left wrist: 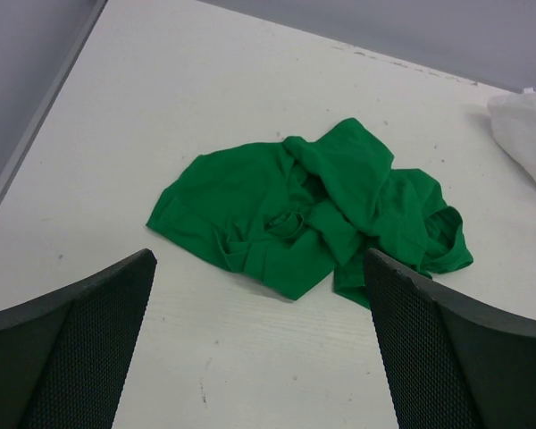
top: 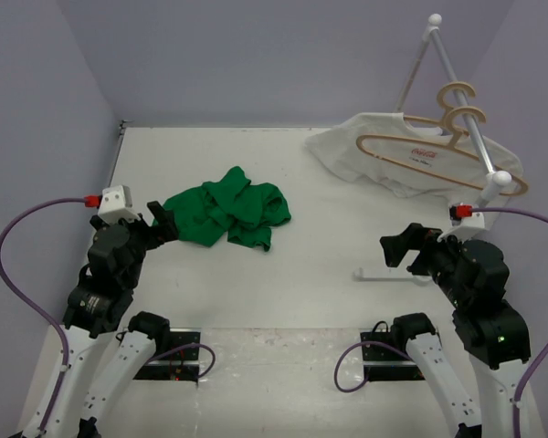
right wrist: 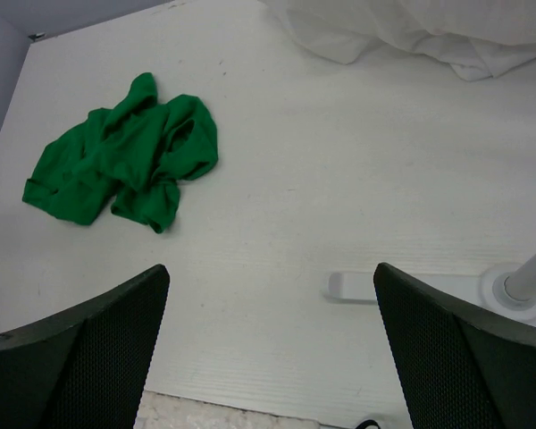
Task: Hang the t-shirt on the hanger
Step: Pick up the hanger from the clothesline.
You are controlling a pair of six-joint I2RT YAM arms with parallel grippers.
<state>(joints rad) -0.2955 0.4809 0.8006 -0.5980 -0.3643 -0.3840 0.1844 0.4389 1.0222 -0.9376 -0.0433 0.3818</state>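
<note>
The green t-shirt (top: 228, 208) lies crumpled on the white table, left of centre; it also shows in the left wrist view (left wrist: 313, 210) and the right wrist view (right wrist: 125, 152). My left gripper (top: 160, 222) is open and empty, just at the shirt's left edge, with its jaws wide apart (left wrist: 259, 259) over bare table short of the cloth. The bare wooden hanger (top: 393, 137) hangs on the rack rail at the back right, in front of a white t-shirt. My right gripper (top: 397, 246) is open and empty (right wrist: 270, 268), below the rack.
A white t-shirt (top: 374, 128) with a small red logo hangs on a second hanger on the white rack; it also shows in the wrist views (left wrist: 527, 134) (right wrist: 411, 27). The rack's flat foot (top: 384, 274) (right wrist: 402, 288) lies on the table by my right gripper. Walls enclose the table.
</note>
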